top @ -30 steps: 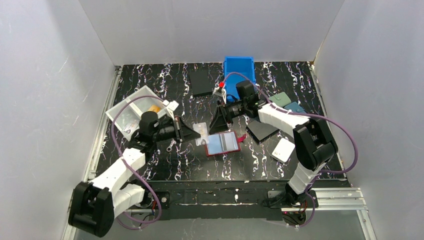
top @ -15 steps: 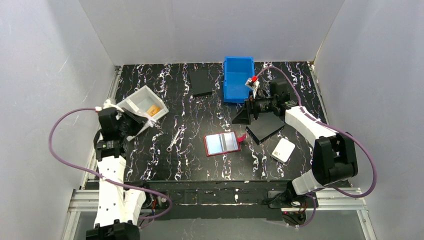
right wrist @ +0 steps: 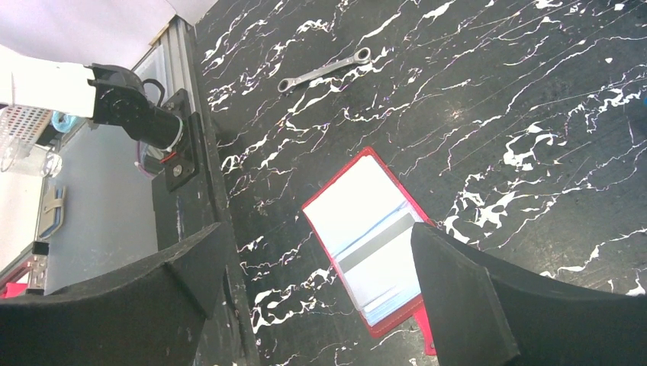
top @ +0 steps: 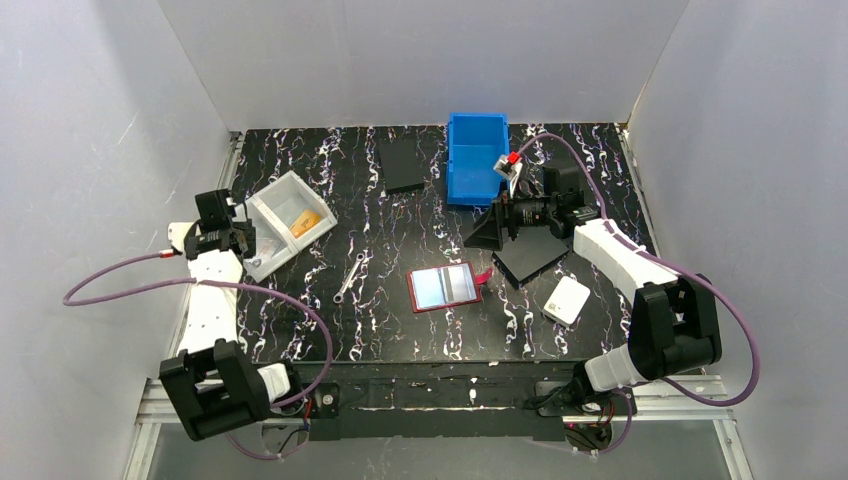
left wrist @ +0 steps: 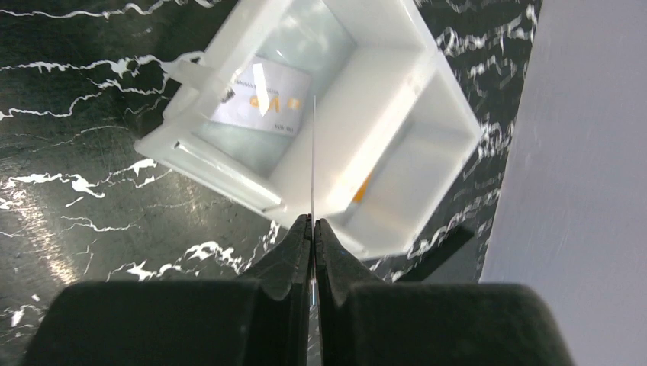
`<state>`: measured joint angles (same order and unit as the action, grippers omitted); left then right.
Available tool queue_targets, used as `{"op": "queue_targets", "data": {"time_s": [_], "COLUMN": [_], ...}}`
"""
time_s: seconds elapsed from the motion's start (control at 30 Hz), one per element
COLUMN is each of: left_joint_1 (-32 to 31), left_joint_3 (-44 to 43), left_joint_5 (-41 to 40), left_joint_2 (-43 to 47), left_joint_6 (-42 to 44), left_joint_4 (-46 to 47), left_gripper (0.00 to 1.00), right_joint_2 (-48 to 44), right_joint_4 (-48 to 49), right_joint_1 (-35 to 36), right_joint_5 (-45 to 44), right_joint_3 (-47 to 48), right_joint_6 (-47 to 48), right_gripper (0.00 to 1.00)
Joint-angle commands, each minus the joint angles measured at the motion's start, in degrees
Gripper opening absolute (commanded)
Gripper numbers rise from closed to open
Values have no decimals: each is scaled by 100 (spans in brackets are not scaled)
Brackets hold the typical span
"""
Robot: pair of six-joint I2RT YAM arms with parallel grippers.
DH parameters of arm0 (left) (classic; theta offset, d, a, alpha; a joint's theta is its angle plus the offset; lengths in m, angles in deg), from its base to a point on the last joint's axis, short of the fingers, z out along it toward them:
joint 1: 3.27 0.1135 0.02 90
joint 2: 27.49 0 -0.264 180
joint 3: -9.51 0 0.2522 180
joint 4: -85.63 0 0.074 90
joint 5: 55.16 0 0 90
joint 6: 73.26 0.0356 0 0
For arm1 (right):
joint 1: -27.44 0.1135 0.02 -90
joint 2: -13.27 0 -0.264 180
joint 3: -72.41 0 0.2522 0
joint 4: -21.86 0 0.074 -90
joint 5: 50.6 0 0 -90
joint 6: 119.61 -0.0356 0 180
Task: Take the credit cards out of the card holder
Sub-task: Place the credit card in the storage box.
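The red card holder (top: pixel 444 288) lies open on the table, pale pockets up. In the right wrist view a grey stripe shows through one pocket of the card holder (right wrist: pixel 366 236). My right gripper (top: pixel 487 232) hangs open above and behind it, jaws wide (right wrist: pixel 317 229), nothing between them. My left gripper (left wrist: pixel 313 225) is shut on a thin credit card (left wrist: pixel 313 152) seen edge-on, held over the white divided bin (left wrist: pixel 229 53). A whitish card (left wrist: pixel 263 99) lies in one compartment and an orange card (left wrist: pixel 362 187) shows in the other. From above, the left gripper (top: pixel 243 243) sits at the bin's left side.
A blue bin (top: pixel 477 158) stands at the back. Black flat cases (top: pixel 403 165) (top: pixel 530 255) lie at back centre and under the right arm. A white box (top: pixel 567 300) lies front right, and a wrench (top: pixel 352 277) lies left of the holder. Grey walls close three sides.
My left arm swung from beside the card holder out to the white bin at the left, carrying the card. My right gripper drew back to the right and opened wider.
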<state>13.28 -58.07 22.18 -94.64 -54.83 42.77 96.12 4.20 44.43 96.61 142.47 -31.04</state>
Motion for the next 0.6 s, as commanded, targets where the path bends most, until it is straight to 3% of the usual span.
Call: {"op": "queue_targets", "data": {"time_s": [0.0, 0.57], "left_joint_1": [23, 79], "left_joint_3": [-64, 305], "left_joint_5": [-853, -533], "left_joint_2": [-278, -1672], "left_joint_6": [-989, -1101], "left_joint_4": [114, 2120], "left_gripper": [0, 0], "right_joint_2": [-111, 32], "right_joint_4": [329, 337], "right_joint_1": [-27, -30], "right_joint_5": [144, 168], "right_joint_3": [-65, -132], "right_joint_6": [-107, -156], "right_gripper": [98, 98]}}
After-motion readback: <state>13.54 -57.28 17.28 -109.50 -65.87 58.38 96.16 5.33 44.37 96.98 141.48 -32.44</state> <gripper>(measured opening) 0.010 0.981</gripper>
